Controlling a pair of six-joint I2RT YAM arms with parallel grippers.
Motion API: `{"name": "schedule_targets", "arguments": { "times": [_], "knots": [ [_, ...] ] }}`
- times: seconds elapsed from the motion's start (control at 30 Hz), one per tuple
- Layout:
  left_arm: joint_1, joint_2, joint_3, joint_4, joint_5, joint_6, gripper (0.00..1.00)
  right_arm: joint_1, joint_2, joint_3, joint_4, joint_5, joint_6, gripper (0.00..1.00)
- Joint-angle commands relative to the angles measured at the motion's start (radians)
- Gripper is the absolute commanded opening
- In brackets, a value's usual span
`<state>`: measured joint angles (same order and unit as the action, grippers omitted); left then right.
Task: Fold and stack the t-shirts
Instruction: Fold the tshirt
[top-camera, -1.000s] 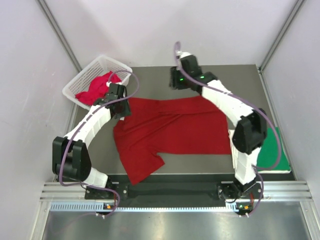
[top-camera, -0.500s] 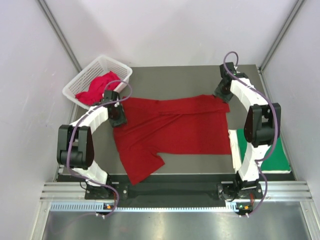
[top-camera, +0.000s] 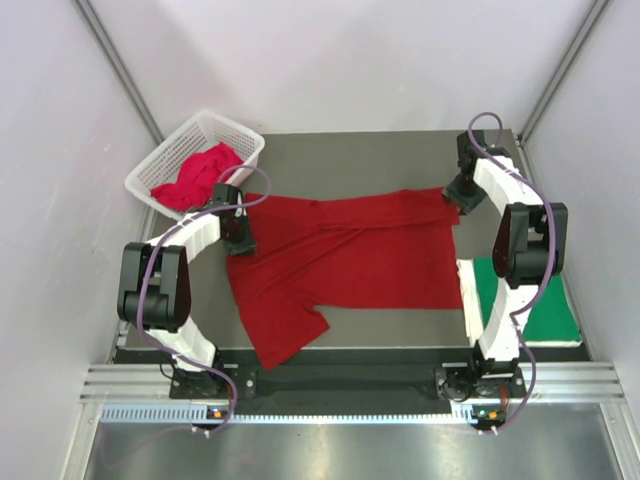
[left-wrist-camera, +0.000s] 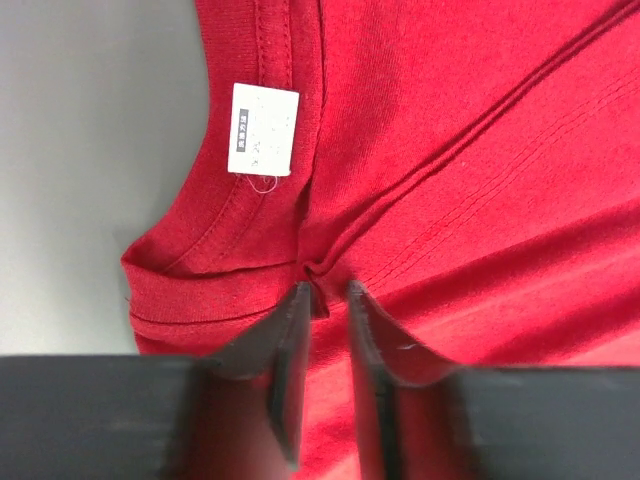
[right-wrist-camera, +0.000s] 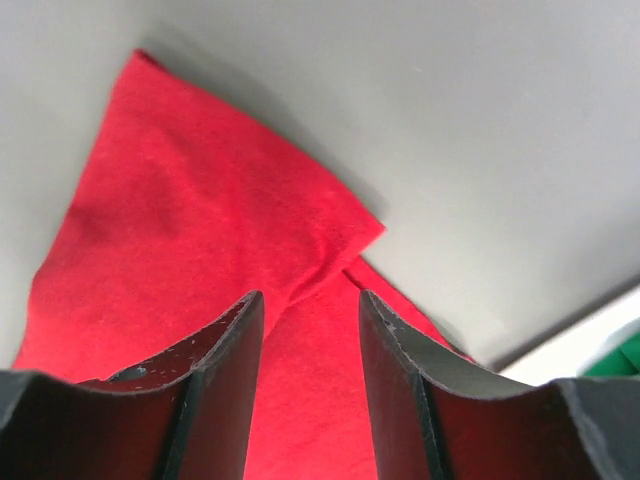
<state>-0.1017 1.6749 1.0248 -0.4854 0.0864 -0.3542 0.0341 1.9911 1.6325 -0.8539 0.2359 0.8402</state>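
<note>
Grey table (top-camera: 380, 160) carries a red shirt (top-camera: 360, 260) spread across its middle. A green shirt (top-camera: 545, 312) lies at the right edge, and a pink shirt (top-camera: 200, 170) fills the far-left basket (top-camera: 160, 160). The left tool (left-wrist-camera: 325, 292), narrow, pinches red cloth below the label (left-wrist-camera: 264, 130). The right tool (right-wrist-camera: 310, 300), jaws apart, straddles the red shirt's far-right corner.

Two slim robot arms share a silver slotted rail (top-camera: 350, 408), each on a black base (top-camera: 195, 382); the left arm (top-camera: 190, 238) and the right arm (top-camera: 497, 185) pair white shells with chunky black joint housings. A grey-purple cable (top-camera: 485, 114) loops along each. Seen from the wrists, the left tool (left-wrist-camera: 328, 295) ends in two flat, dark, thin-edged fingers (left-wrist-camera: 285, 370), and the right tool (right-wrist-camera: 310, 300) has broader black fingers (right-wrist-camera: 215, 385), their inner faces flecked with pale scuffs
</note>
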Motion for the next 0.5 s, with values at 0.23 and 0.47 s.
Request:
{"name": "schedule_targets", "arguments": {
  "times": [0.23, 0.47],
  "knots": [
    [-0.010, -0.017, 0.026, 0.030, 0.012, 0.017, 0.00, -0.065, 0.077, 0.021, -0.036, 0.006, 0.108, 0.42],
    [-0.013, -0.040, 0.044, 0.002, -0.027, 0.012, 0.00, -0.066, 0.109, 0.001, -0.013, 0.010, 0.143, 0.41]
  ]
}}
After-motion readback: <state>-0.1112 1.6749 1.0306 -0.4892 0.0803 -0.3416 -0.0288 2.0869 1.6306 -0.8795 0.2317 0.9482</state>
